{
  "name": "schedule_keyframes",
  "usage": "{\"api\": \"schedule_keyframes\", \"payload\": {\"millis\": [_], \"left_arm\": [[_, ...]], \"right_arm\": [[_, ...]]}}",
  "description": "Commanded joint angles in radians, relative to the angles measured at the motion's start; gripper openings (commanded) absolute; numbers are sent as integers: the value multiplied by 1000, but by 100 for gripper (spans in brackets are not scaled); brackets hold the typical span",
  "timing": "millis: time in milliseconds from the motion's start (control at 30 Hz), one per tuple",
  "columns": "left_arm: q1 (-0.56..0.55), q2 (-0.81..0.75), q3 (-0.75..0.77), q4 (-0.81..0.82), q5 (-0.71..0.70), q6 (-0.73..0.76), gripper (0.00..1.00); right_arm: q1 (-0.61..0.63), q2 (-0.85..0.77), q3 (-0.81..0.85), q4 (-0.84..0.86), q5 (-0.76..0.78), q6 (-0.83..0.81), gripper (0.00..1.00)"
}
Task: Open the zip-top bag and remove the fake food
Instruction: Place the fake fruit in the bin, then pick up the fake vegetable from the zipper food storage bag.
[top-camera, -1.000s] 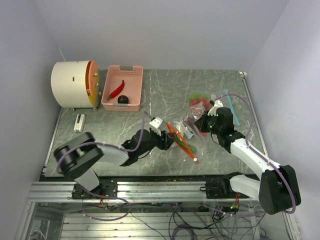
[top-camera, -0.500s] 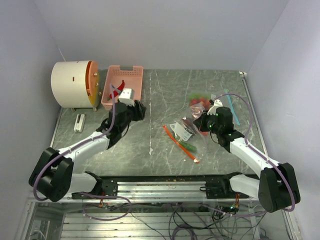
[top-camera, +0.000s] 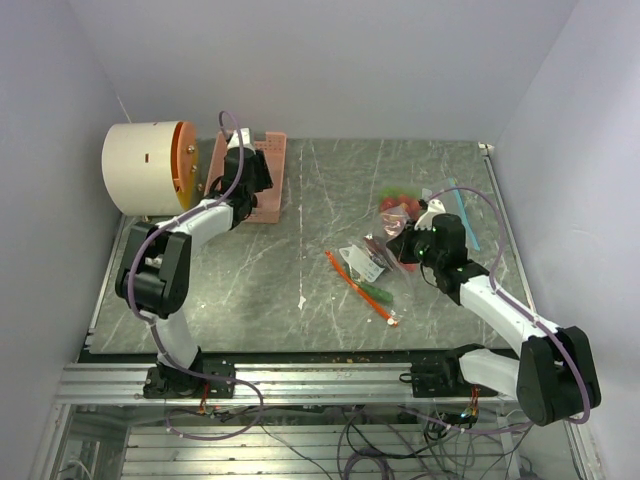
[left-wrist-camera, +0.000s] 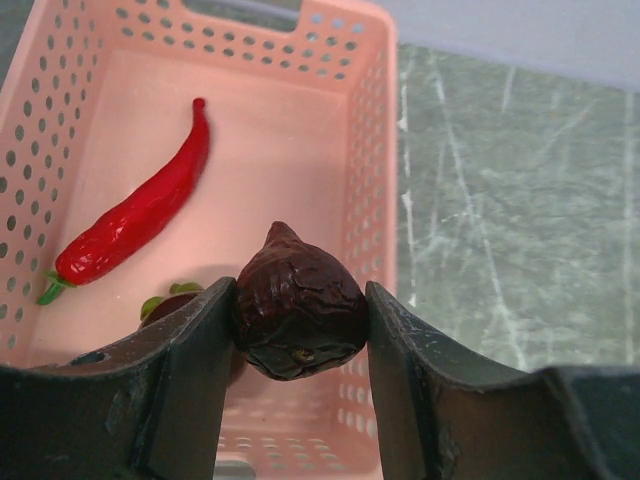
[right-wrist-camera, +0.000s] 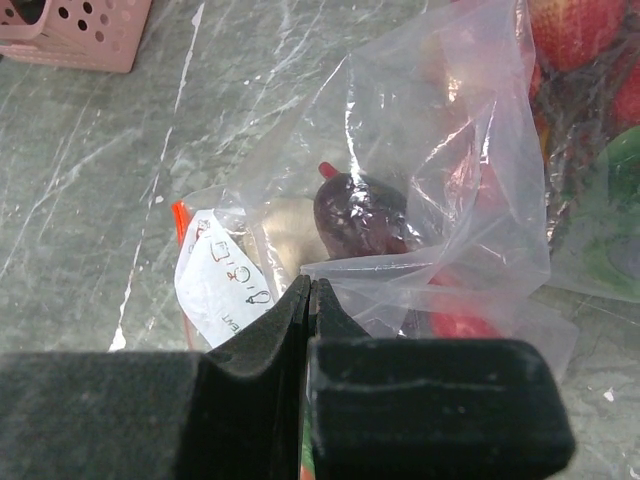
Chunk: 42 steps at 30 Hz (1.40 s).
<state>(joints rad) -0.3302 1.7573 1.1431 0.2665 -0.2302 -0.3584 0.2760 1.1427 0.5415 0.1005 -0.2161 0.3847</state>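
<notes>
the left jaws grip a dark purple, fig-shaped plastic toy fruit (left-wrist-camera: 298, 310) above the pink perforated plastic basket (left-wrist-camera: 372, 150), where a red toy chilli (left-wrist-camera: 135, 215) lies. the right jaws are closed, pinching the clear zip-top plastic bag (right-wrist-camera: 440, 170), which lies on the grey marbled counter (right-wrist-camera: 100, 150) with more toy food inside.

chili (left-wrist-camera: 135, 215) in basket (left-wrist-camera: 370, 150), bag (top-camera: 383, 243) well right

I'm seeing 1 pink slotted basket (top-camera: 276, 190) sitting on the grey table (top-camera: 330, 200) just beside a white drum (top-camera: 140, 167); 1 small white block (top-camera: 159, 245) is lying nearby.
</notes>
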Motion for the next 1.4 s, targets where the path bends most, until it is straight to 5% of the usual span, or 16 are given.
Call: {"api": "schedule_keyframes", "payload": {"millis": [0,133,333,500,767,1033,1367], "left_arm": [[30,42,71,-39,-19,3,60],[40,53,97,-46,20,21,66],[40,16,73,-64,57,30,100],[38,-90,-24,-56,137,18,100],[-109,-368,-338,25,180,-47,73],[-367,-541,-601,101,118,-191,69],[-536,-574,-773,267,83,-339,62]], "right_arm": [[-3,-38,12,-18,30,-19,0],[-3,-46,3,-19,32,-21,0],[-3,-31,7,-7,17,-18,0],[-3,-32,11,-12,25,-20,0],[-3,-9,30,-21,36,-13,0],[-2,-119,30,-61,179,-23,61],[2,-203,7,-138,159,-19,74]]}}
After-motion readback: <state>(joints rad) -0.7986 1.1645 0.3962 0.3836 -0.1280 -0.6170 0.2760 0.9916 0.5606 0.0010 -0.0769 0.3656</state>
